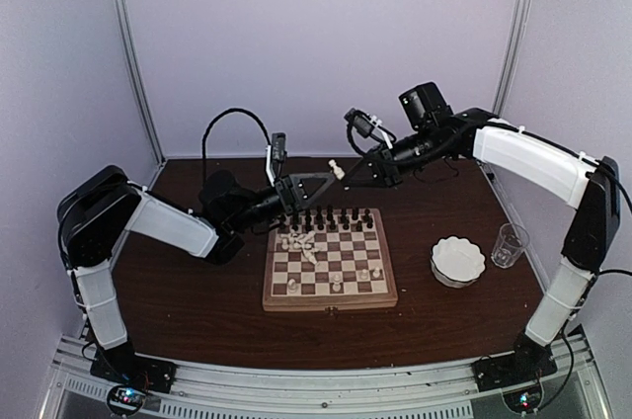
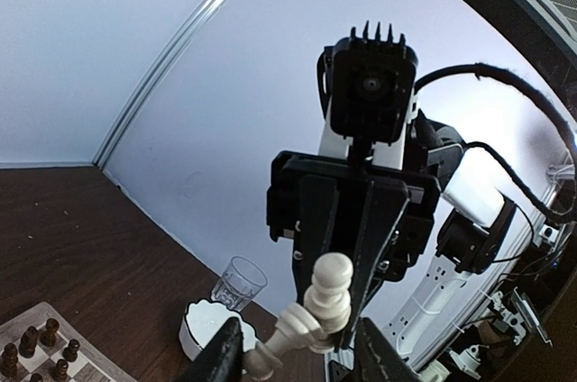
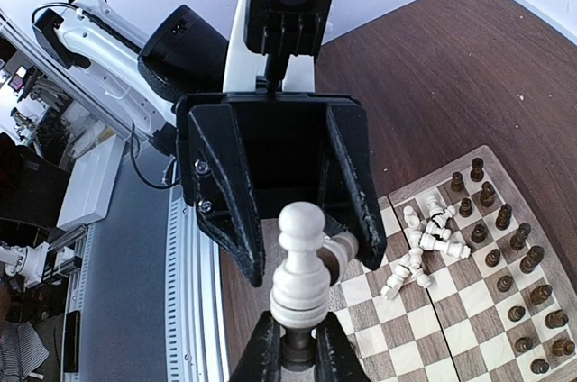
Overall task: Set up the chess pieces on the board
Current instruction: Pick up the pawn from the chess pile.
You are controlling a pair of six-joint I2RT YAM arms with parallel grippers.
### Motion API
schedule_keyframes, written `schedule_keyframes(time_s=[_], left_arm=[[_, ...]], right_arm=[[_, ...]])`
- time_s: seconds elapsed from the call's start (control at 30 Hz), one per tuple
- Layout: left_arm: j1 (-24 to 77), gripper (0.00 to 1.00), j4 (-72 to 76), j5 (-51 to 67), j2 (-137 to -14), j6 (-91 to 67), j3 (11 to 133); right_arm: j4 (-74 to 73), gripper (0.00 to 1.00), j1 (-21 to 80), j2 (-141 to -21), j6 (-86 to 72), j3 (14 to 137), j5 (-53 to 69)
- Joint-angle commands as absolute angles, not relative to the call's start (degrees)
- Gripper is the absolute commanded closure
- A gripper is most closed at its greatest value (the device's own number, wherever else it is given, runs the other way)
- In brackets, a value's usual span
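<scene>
Bolted at the near edge of the dark wooden desk (image 1: pixel 197 281), 2 arms reach inward and meet in the air above the far edge of the board (image 1: pixel 331 300).

Coming from the left, the left hand (image 2: pixel 302 350) has its fingers spread. 1 finger stands on each side of a raised cream piece (image 3: pixel 300 265), with no visible grip on it.

Below them, dark pieces (image 1: pixel 326 216) stand in 2 rows along the board's far side. A heap of cream pieces (image 1: pixel 299 241) lies toppled on the left squares just in front of those rows. A few more stand upright on the near rows.

Coming from the right, the right hand (image 3: pixel 297 346) pinches the cream piece by its base, with the head pointing toward the left hand. A second cream shape shows just behind it, and what holds it cannot be told.

Right of the board, a white scalloped bowl (image 1: pixel 457 261) sits on the desk, with a clear glass (image 1: pixel 510 244) just beside it.
</scene>
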State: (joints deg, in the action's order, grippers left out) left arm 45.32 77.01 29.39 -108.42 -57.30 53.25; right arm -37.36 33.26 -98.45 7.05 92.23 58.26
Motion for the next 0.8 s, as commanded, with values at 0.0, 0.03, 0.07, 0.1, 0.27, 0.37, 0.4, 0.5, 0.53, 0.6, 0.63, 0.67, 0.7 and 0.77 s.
schedule_keyframes(time_s=[0.0,0.03,0.07,0.1,0.27,0.37,0.4,0.5,0.53,0.6,0.63,0.67,0.7,0.77], left_arm=[[45.61,0.60,80.95,31.18,-108.65,-57.70,54.37],[45.60,0.61,80.95,31.20,-108.51,-57.74,54.18],[45.57,0.62,80.95,31.16,-108.35,-57.80,53.96],[45.61,0.63,80.97,31.04,-108.18,-57.83,53.70],[45.58,0.67,80.95,30.57,-107.84,-58.83,53.17],[45.55,0.71,80.95,30.36,-107.67,-59.02,53.09],[45.53,0.73,80.99,30.33,-107.67,-59.10,53.09],[45.53,0.77,80.96,30.07,-107.67,-59.57,53.09],[45.53,0.78,80.95,30.02,-107.67,-59.63,53.09],[45.53,0.81,80.95,29.70,-107.59,-59.83,52.92],[45.53,0.82,80.95,29.60,-107.58,-59.93,52.77],[45.53,0.83,80.95,29.54,-107.58,-59.98,52.67],[45.53,0.85,80.97,29.46,-107.56,-60.07,52.57],[45.53,0.87,80.95,29.36,-107.49,-60.20,52.35]], right_arm=[[-36.22,0.92,33.10,-96.60,6.79,92.55,58.00],[-36.14,0.92,33.01,-96.59,6.77,92.55,57.85],[-36.13,0.92,32.90,-96.57,6.72,92.55,57.83],[-36.13,0.92,32.75,-96.52,6.67,92.57,57.79],[-36.04,0.92,32.35,-96.59,6.79,92.42,57.62],[-35.97,0.92,32.34,-96.81,6.81,92.40,57.60],[-35.95,0.92,32.34,-96.85,6.85,92.38,57.62],[-35.95,0.92,32.26,-96.79,6.75,92.46,57.66],[-35.95,0.92,32.26,-96.73,6.72,92.38,57.63],[-35.83,0.92,32.17,-96.69,6.89,92.16,57.42],[-35.77,0.92,32.10,-96.61,6.94,92.02,57.35],[-35.67,0.92,32.04,-96.55,6.94,91.93,57.37],[-35.57,0.92,31.93,-96.51,6.94,91.75,57.39],[-35.44,0.92,31.84,-96.30,6.94,91.52,57.27]])
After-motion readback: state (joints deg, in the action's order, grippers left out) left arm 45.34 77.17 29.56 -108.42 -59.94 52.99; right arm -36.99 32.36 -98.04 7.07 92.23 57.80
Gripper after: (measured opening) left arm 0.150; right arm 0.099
